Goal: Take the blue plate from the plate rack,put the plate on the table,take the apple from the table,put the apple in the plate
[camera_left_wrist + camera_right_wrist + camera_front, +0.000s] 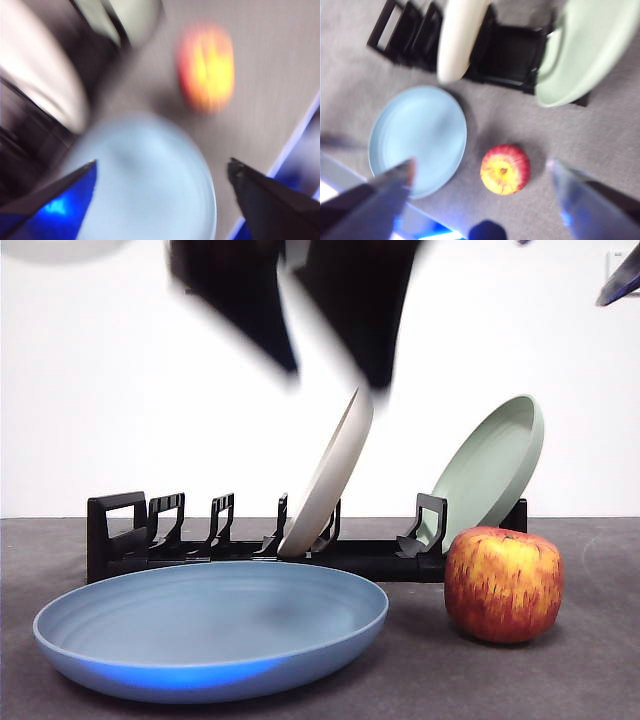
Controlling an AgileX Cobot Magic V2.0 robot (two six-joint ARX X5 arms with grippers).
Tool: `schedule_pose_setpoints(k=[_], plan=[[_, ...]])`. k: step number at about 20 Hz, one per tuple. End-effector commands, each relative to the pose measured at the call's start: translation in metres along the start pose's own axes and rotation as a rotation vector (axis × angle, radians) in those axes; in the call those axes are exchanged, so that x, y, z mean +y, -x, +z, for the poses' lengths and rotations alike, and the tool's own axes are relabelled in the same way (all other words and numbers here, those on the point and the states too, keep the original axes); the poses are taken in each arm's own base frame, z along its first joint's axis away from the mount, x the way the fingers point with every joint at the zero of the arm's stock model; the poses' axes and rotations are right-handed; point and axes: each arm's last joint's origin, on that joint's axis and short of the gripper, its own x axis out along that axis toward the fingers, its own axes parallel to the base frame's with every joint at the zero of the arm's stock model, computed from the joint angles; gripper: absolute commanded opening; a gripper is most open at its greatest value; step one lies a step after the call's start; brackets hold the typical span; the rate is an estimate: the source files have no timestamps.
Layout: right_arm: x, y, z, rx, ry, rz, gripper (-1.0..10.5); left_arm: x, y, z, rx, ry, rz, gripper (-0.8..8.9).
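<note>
On the counter [600,680], near left: blue plate [212,625], lying flat and clear of the rack, so its open face can take the fruit.
Apple [503,583]: upright on the counter just right of the plate, not touching it; not yet moved.
Rack [250,545]: behind both, running left to right; its left slots stand empty.
Cream plate [328,475]: leaning in a middle slot, held on edge by the prongs.
Green plate [492,468]: leaning at the right end against the bracket.
Left end effector [162,172]: above the blue plate, jaws apart and holding nothing; heavy blur, which suggests fast motion.
Right end effector [480,172]: high up, out to the right of the apple, jaws spread wide and empty; the apple sits between them in its wrist view, a likely line-up for the pick.
Stage, as judged: plate delivered; apple pick pending.
</note>
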Motion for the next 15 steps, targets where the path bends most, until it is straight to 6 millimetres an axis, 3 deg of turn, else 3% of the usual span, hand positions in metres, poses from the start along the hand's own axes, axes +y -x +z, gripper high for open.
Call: schedule_pose_setpoints(k=[1,4,8,12,15], plan=[[0.013,-0.014,0.000,0.052,0.062,-0.053,5.5,0.026,0.049,0.012,-0.130,0.085,0.053,4.36],[0.029,-0.044,0.000,0.146,0.092,-0.093,5.4,0.065,0.115,0.012,-0.298,0.199,0.187,4.36],[0.037,-0.093,-0.003,0.286,0.134,-0.183,5.4,0.105,0.180,-0.014,-0.443,0.331,0.292,4.36],[0.031,-0.135,-0.009,0.374,0.143,-0.246,5.4,0.126,0.220,-0.051,-0.525,0.418,0.369,4.36],[0.025,-0.159,-0.020,0.430,0.140,-0.257,5.4,0.133,0.234,-0.071,-0.550,0.466,0.356,4.36]])
